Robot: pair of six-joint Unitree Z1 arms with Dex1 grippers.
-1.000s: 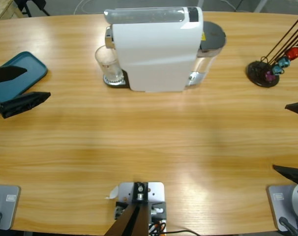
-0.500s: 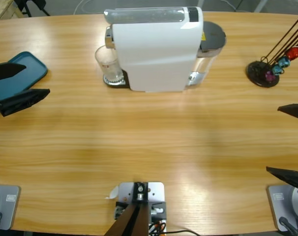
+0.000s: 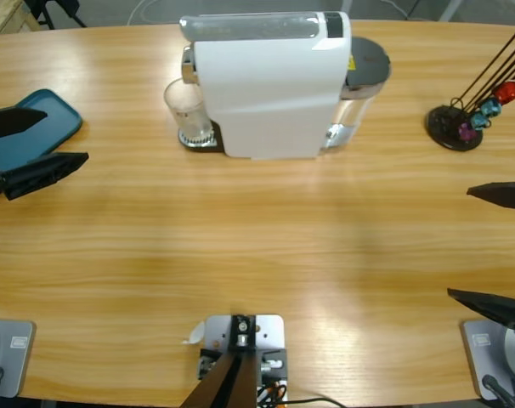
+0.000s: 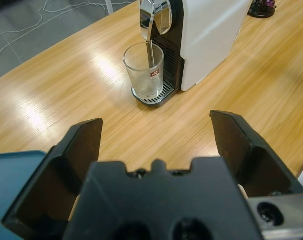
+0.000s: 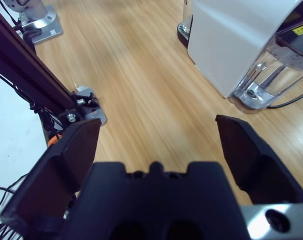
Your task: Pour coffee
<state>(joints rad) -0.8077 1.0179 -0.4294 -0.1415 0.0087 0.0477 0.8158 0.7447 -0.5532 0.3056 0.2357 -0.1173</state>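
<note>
A white coffee machine (image 3: 270, 85) stands at the table's far middle, with a clear empty glass (image 3: 188, 113) on its drip tray under the spout. In the left wrist view the glass (image 4: 144, 70) sits below the chrome spout of the machine (image 4: 211, 35). My left gripper (image 3: 47, 146) is open at the left edge, well short of the glass and holding nothing; its jaws frame the left wrist view (image 4: 154, 145). My right gripper (image 3: 489, 246) is open at the right edge, empty, and in its own view (image 5: 156, 150) faces the machine's rear water tank (image 5: 269, 75).
A teal tray (image 3: 28, 127) lies at the far left beneath my left gripper. A black capsule stand (image 3: 457, 126) with coloured capsules stands at the far right. Bare wood spreads across the table's middle and front.
My right gripper has crept leftward into the table from the right edge. The left gripper has barely shifted. Glass and machine are unmoved.
</note>
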